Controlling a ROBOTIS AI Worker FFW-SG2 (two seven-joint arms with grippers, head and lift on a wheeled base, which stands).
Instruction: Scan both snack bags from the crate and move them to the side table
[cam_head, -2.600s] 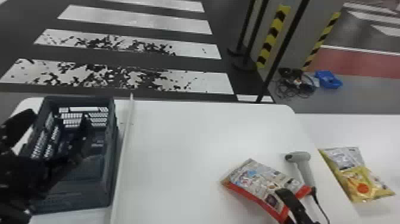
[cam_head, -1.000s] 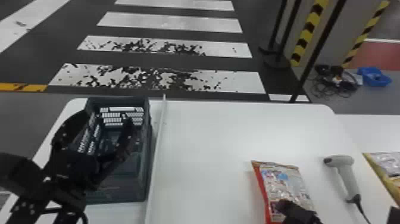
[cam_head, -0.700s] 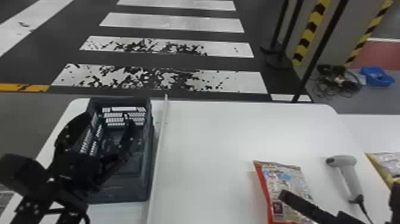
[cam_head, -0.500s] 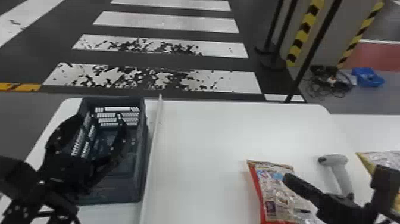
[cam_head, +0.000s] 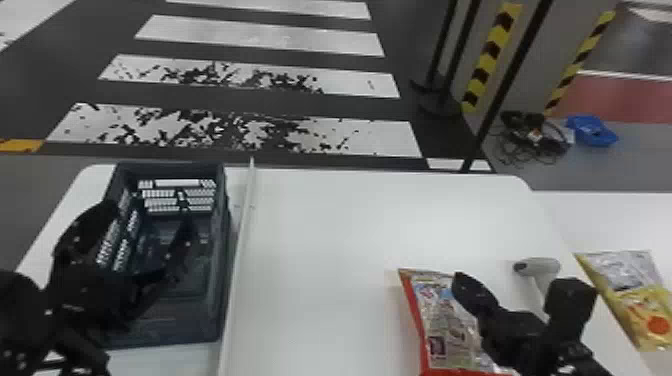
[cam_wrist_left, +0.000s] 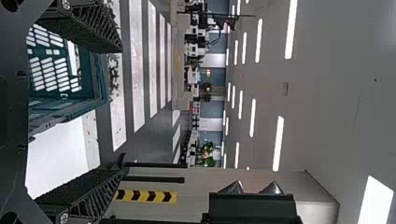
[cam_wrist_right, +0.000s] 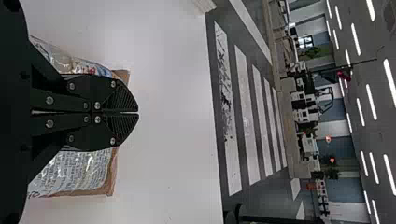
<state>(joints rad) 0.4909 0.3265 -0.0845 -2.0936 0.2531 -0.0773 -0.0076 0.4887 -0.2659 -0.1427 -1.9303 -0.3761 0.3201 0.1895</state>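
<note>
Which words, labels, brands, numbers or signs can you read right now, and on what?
None can be read as text.
Red-edged snack bag: printed panels, too small and blurred to read.
Yellow and silver snack bag: printed, too blurred to read.
Scanner and crate: no readable label.
Yellow-and-black strip: warning chevrons, no words I can make out.

Left of the scanner (cam_head: 544, 266), the right gripper (cam_head: 464, 286) is hiding part of the red snack bag (cam_head: 440, 312). The head view's bottom edge is cutting off the bag's near end.
</note>
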